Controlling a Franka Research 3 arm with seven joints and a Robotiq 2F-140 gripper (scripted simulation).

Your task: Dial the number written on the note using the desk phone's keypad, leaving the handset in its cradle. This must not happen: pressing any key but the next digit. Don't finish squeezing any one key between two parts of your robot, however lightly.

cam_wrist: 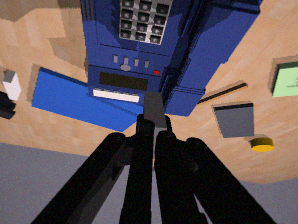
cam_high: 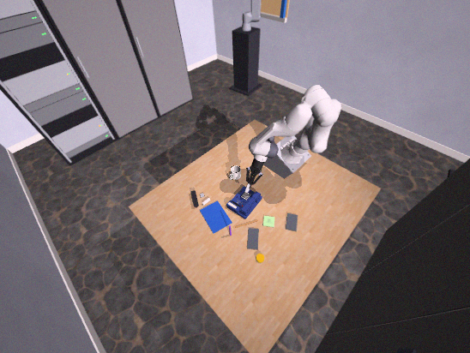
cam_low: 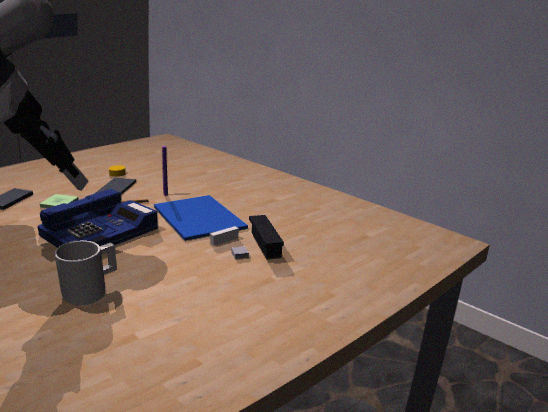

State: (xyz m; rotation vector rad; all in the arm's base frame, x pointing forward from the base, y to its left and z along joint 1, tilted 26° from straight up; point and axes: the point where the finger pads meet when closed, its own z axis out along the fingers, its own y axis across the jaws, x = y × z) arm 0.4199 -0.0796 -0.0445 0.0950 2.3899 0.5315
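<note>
The blue desk phone [cam_low: 97, 220] lies on the wooden table, its handset [cam_low: 80, 205] in the cradle and its grey keypad [cam_low: 85, 229] facing up. It also shows in the overhead view [cam_high: 244, 202] and in the wrist view [cam_wrist: 165, 45], where the keypad [cam_wrist: 143, 20] is at the top. The green note [cam_low: 58, 200] lies behind the phone; it also shows in the wrist view [cam_wrist: 286, 79]. My gripper [cam_low: 76, 178] is shut and empty. It hangs tilted a little above the handset side of the phone, touching nothing. In the wrist view the fingertips [cam_wrist: 154, 107] point at the phone's display end.
A grey mug [cam_low: 81, 271] stands in front of the phone. A blue folder [cam_low: 199, 215], an upright purple pen [cam_low: 164, 170], a black box [cam_low: 266, 235], small grey blocks [cam_low: 224, 235], dark pads [cam_low: 116, 185] and a yellow disc [cam_low: 117, 170] lie around.
</note>
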